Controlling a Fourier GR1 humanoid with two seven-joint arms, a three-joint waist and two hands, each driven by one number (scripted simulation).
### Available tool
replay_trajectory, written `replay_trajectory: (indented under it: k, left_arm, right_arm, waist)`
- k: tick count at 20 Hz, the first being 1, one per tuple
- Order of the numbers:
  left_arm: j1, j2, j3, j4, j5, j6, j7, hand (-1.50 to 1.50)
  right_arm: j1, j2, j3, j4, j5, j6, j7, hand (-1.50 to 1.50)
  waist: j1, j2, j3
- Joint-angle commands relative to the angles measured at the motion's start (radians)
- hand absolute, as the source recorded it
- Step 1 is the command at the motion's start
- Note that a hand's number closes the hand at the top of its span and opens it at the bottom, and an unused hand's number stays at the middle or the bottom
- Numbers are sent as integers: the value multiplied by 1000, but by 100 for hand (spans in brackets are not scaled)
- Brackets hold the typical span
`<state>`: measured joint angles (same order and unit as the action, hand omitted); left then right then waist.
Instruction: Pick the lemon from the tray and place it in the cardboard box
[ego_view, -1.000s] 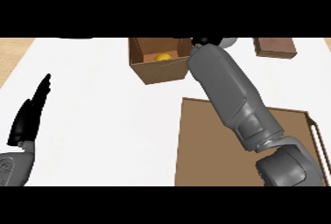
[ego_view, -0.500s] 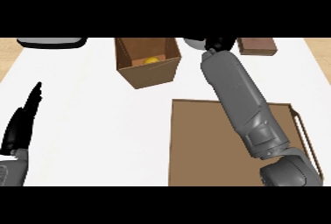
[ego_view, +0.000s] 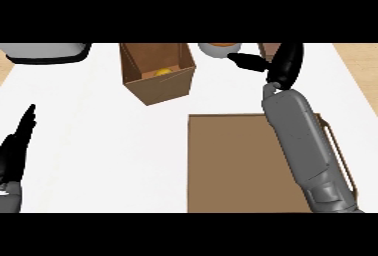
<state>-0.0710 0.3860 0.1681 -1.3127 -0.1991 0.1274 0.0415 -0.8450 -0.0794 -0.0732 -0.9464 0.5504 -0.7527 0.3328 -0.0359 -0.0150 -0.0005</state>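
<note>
Resting at the left edge, the left hand (ego_view: 16, 145) stands still with its fingers straight and together, pointing up toward twelve o'clock.

Next comes the cardboard box (ego_view: 157, 75), open at the top. The lemon (ego_view: 163, 72) sits inside it, a small yellow ball partly hidden behind the near wall. So the lemon is off the tray and in the box now, and the job looks done.

The brown tray (ego_view: 229, 165) lies below the box, toward five o'clock from it, with nothing showing on the part the arm does not cover.

The right hand (ego_view: 284, 64) is up near the far edge, with its arm lying across the tray. Its fingers are straight and its thumb sticks out toward the box. It holds nothing. The lemon lies at about nine o'clock from this hand, and this hand is nearer to it than the left one.

Between the box and the right hand sits a small round bowl (ego_view: 218, 48). A grey thing (ego_view: 44, 51) sits in the far left corner. I think the arm only needs to pull back, keeping off the bowl.
</note>
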Motion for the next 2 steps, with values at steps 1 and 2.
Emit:
replay_trajectory:
  k: [1,2]
  left_arm:
    - [-1,-2,2,-44,14,-18,39,0]
    - [-4,-5,2,-25,1,-4,43,0]
  right_arm:
    - [188,-48,66,-261,10,126,92,-150]
    - [227,-65,85,-325,5,176,111,-150]
  waist:
    - [-2,-1,0]
    - [-8,-2,0]
